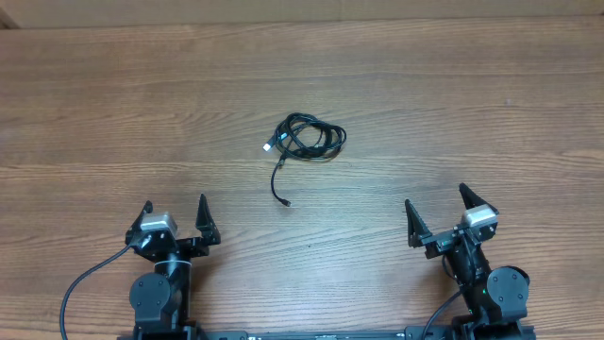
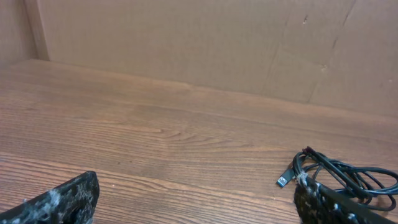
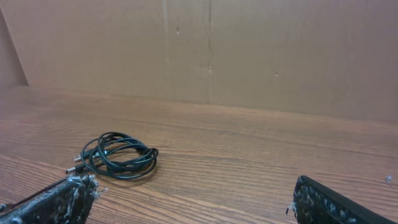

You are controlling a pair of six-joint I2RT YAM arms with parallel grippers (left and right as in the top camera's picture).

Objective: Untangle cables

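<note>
The cables (image 1: 307,140) are lying in one knotted bundle near the middle of the surface (image 1: 113,94) (one loose end is trailing toward the near edge). The left end effector (image 1: 176,203) and the right end effector (image 1: 435,195) are waiting by the near edge, both spread wide and holding nothing, well apart from the cables.

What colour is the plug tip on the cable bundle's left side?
Silver plug tip; clearest in the left wrist view.

Open counter (image 1: 94,94) stretched from the left claw (image 1: 176,202) and the right claw (image 1: 435,195) to the cables (image 1: 304,140) at centre; only a cardboard wall (image 3: 249,50) closed the far side.
</note>
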